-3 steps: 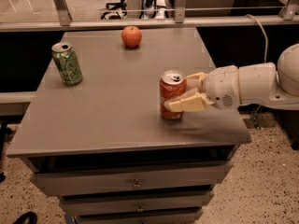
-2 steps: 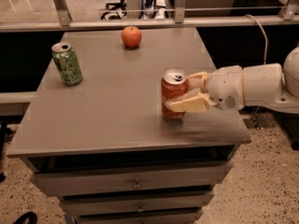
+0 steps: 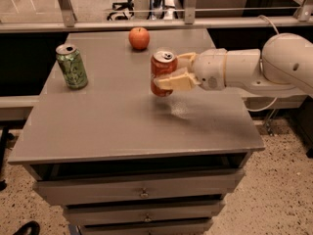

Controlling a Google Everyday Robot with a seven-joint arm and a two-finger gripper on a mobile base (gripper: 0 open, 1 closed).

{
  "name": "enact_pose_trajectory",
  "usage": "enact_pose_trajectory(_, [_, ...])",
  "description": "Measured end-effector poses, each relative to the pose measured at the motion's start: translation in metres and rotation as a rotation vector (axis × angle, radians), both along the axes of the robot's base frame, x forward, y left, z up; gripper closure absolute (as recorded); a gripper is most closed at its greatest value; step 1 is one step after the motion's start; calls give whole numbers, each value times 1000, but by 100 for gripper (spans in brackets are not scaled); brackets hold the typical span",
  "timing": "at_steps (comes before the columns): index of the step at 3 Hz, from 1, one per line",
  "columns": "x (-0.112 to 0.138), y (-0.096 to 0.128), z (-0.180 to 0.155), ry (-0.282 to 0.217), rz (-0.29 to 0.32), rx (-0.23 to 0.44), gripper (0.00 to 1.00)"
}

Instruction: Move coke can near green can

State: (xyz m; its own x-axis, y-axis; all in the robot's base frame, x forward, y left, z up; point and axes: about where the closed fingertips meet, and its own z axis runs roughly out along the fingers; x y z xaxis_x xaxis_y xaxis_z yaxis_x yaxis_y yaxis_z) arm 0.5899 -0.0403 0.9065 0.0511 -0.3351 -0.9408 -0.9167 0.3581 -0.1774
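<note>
Change: the coke can (image 3: 162, 65) and the gripper (image 3: 167, 72) are shifted leftward and higher in the camera view than a second ago, away from the right edge of the table (image 3: 122, 126). The green can (image 3: 72, 66) and the apple (image 3: 139, 37) are left where they were.
Gripper: it is reached in from the right on a white arm (image 3: 244, 67) and is placed just right of the middle of the table. It is closed on the coke can, with one tan finger (image 3: 173, 81) pressed across the near side and the other seen behind the can.
Coke can: it is held upright, with the silver top shown. A faint shadow is cast on the table below and to the right of it, so it seems to be raised off the surface.
Green can: it is stood upright near the table's left edge, well apart from the coke can.
Apple: it is set near the far edge, just beyond and to the left of the coke can, not touching it.
Table: a grey top is carried over drawers (image 3: 142, 192).
</note>
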Motion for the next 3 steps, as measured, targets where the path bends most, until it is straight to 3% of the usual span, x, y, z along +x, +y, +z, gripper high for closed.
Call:
enact_pose_trajectory(2, [83, 70, 2, -39, 99, 70, 100])
enact_pose_trajectory(3, [103, 112, 2, -35, 183, 92, 100])
